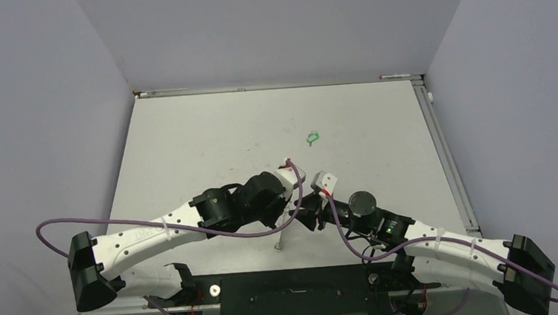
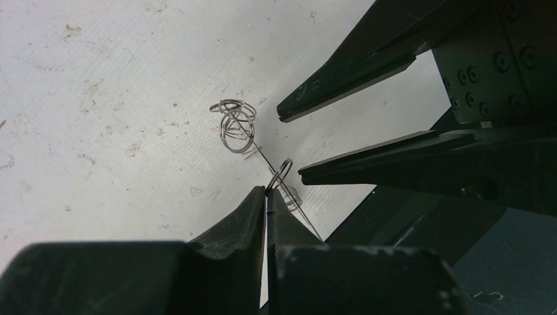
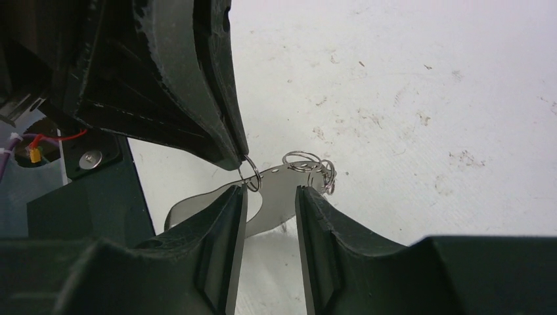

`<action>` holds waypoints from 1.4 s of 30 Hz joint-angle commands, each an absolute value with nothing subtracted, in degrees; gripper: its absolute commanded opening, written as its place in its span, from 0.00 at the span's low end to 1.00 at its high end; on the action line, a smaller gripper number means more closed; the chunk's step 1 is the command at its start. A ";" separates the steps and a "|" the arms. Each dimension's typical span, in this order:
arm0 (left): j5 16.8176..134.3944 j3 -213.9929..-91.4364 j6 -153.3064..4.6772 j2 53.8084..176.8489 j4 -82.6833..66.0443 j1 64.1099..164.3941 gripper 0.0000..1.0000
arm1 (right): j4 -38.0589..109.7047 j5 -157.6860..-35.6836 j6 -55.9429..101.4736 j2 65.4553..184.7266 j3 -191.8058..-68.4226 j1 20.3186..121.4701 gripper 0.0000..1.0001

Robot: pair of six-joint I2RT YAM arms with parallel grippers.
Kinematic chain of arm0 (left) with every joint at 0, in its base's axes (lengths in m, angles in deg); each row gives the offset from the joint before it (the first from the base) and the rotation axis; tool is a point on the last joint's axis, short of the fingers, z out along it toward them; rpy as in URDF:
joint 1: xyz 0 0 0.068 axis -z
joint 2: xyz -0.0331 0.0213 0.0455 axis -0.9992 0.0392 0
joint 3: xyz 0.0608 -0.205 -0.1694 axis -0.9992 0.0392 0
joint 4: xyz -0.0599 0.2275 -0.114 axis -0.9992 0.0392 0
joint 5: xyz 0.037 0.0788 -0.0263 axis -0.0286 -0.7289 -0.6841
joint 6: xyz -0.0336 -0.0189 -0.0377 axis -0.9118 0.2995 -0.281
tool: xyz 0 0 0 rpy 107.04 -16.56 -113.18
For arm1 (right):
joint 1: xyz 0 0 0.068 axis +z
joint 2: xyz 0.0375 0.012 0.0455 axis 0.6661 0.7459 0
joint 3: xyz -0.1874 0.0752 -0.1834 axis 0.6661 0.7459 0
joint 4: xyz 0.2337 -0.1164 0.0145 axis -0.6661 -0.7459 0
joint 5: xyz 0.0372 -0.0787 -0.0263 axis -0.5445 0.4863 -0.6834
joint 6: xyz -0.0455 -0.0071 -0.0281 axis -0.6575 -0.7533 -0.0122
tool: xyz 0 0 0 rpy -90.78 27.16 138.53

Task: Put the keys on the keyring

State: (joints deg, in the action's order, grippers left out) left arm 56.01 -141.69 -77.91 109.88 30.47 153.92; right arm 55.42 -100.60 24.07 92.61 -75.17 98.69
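The keys are one tiny green piece (image 1: 312,137) lying alone on the table, far ahead of both arms. The keyring (image 3: 279,200) is a flat grey metal ring held off the table, with a cluster of small wire loops (image 3: 312,164) at its far end. In the left wrist view it shows edge-on as a thin line (image 2: 257,149). My left gripper (image 2: 266,191) is shut on one small wire loop (image 2: 281,172) at the ring's rim. My right gripper (image 3: 270,193) faces it with its jaws apart, the flat ring showing in the gap between its fingers.
Both arms meet low over the near middle of the table (image 1: 208,140). The near end of the held keyring shows near the front edge, just behind the black base plate (image 1: 293,293). Walls close in the left, right and far sides.
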 commanded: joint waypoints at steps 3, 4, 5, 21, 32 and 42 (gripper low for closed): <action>55.31 -146.23 -76.55 108.75 30.96 154.94 0.00 | 60.46 -103.65 23.42 94.90 -78.36 98.28 0.30; 55.29 -146.47 -76.47 108.80 31.07 155.06 0.00 | 60.69 -103.83 23.47 95.08 -78.43 98.28 0.29; 55.25 -146.58 -76.45 108.77 31.23 155.14 0.00 | 60.90 -104.14 23.50 95.34 -78.47 98.28 0.27; 55.66 -147.03 -75.72 108.86 32.18 155.76 0.00 | 62.69 -108.21 23.75 95.78 -78.91 98.36 0.20; 56.77 -146.93 -75.52 107.77 32.46 156.40 0.00 | 61.69 -111.37 22.48 96.35 -79.70 98.28 0.22; 57.89 -146.81 -75.72 107.41 32.00 156.48 0.00 | 64.51 -111.90 22.76 95.22 -78.39 98.28 0.05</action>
